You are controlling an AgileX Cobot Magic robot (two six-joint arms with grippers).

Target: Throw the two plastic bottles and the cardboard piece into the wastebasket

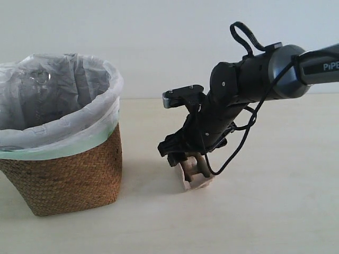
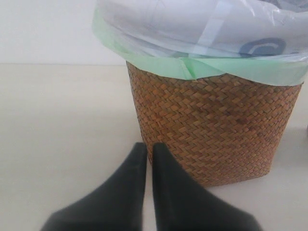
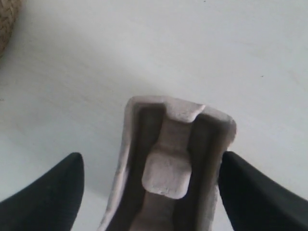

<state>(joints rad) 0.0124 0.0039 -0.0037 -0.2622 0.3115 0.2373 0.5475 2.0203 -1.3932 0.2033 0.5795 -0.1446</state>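
Observation:
The beige moulded-pulp cardboard piece (image 1: pixel 197 178) stands tilted on the table, right of the wastebasket (image 1: pixel 69 174). My right gripper (image 1: pixel 185 159) reaches down over it. In the right wrist view the gripper (image 3: pixel 151 162) is open with one black finger on each side of the cardboard piece (image 3: pixel 166 171); one finger is close against the piece's edge and the other stands apart. My left gripper (image 2: pixel 149 148) is shut and empty, raised above the table beside the wastebasket (image 2: pixel 211 130). Neither bottle shows plainly; a faint clear shape shows behind the bag (image 1: pixel 39 79).
The white bag (image 1: pixel 58 106) with its pale green edge (image 2: pixel 202 67) folds over the basket rim. The pale table (image 1: pixel 265 211) spreads out in front of and to the right of the right arm.

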